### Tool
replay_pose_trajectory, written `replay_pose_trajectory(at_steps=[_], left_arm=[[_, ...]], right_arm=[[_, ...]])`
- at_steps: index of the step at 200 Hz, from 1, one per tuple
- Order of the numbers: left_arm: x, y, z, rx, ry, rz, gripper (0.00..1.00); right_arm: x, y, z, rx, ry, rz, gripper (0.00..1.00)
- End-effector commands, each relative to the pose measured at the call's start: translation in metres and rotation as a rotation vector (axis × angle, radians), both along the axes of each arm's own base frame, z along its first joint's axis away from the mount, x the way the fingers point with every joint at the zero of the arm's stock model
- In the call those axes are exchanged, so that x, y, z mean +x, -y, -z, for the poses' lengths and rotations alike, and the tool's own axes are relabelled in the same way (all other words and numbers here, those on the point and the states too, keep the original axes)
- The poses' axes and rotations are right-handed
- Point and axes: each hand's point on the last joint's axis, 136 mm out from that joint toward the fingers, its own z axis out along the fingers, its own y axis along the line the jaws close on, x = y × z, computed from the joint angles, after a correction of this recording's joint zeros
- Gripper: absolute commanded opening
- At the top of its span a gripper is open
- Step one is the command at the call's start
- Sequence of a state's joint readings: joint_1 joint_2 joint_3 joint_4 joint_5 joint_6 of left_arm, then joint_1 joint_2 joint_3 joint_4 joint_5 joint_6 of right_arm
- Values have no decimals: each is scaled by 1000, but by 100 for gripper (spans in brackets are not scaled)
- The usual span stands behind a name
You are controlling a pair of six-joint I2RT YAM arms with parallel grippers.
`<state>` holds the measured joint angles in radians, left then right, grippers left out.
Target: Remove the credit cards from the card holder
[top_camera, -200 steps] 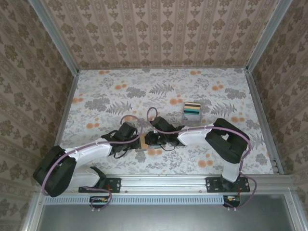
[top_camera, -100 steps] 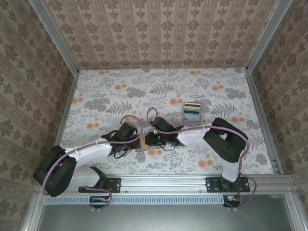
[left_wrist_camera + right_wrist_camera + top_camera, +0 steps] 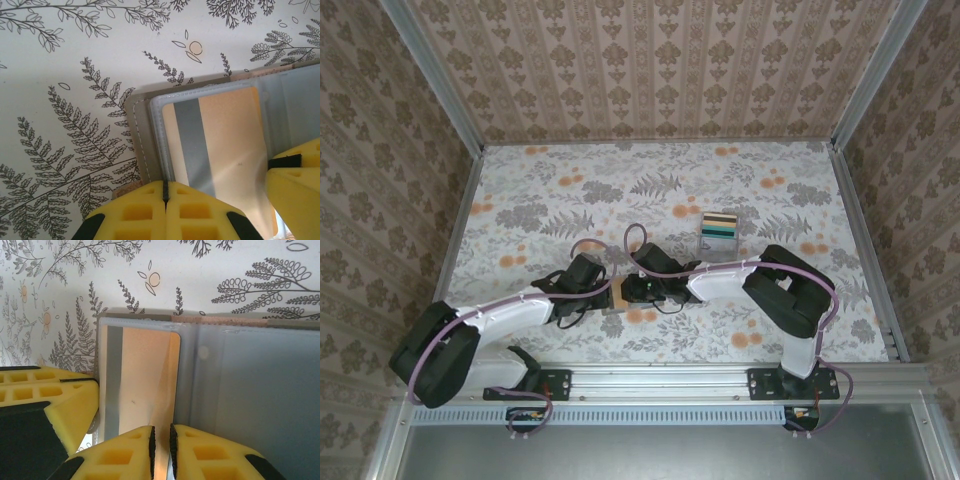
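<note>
- The card holder [image 3: 614,297] lies open and flat on the bench [image 3: 570,190], under both hands. A clear box of coloured cards [image 3: 720,232] stands well apart from it, farther from the arm bases and to the right.
- One credit card [image 3: 225,145], orange with a grey stripe, sits under the clear sleeve of one panel. The panel beside it looks empty from the right wrist.
- My left hand [image 3: 165,187] has its fingers together, seam closed, over the holder's edge at the card's striped side. I judge it is pinning the holder down.
- My right hand [image 3: 161,432] shows a narrow slit between its fingers, above the card's edge by the fold. I cannot tell whether it pinches anything.
- The card should be light, stiff and slick, and the sleeve will drag on it. The holder is soft and light, so it will lift along unless pinned.
- I would take the card by its bare edge at the sleeve's mouth, which I cannot make out, and draw it out flat.
</note>
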<state>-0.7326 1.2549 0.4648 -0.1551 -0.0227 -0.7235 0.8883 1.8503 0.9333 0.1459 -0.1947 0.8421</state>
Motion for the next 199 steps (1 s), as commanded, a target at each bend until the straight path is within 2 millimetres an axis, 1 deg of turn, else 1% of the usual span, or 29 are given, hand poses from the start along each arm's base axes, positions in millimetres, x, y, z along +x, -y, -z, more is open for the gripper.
replay_pose_trajectory(at_steps=[1, 21, 57, 96, 126, 150, 186, 199], left_arm=[[-15, -10, 18, 47, -68, 0, 0], [-15, -10, 18, 47, -69, -2, 0], [-15, -9, 19, 47, -70, 2, 0], [-16, -6, 22, 47, -78, 9, 0], [-16, -4, 22, 47, -79, 15, 0], [-16, -4, 22, 47, -77, 15, 0], [-16, -3, 22, 47, -78, 19, 0], [-16, -2, 21, 46, -77, 19, 0]], right_arm=[[0, 12, 17, -79, -35, 39, 22], [2, 18, 16, -88, -22, 67, 22], [-3, 4, 11, -20, -38, 15, 22], [-6, -11, 2, 104, -58, -20, 20], [-5, -10, 0, 133, -62, -18, 16], [-6, -12, -4, 155, -57, -26, 15], [-9, -21, -14, 220, -51, -62, 16], [-10, -24, -17, 228, -53, -74, 17]])
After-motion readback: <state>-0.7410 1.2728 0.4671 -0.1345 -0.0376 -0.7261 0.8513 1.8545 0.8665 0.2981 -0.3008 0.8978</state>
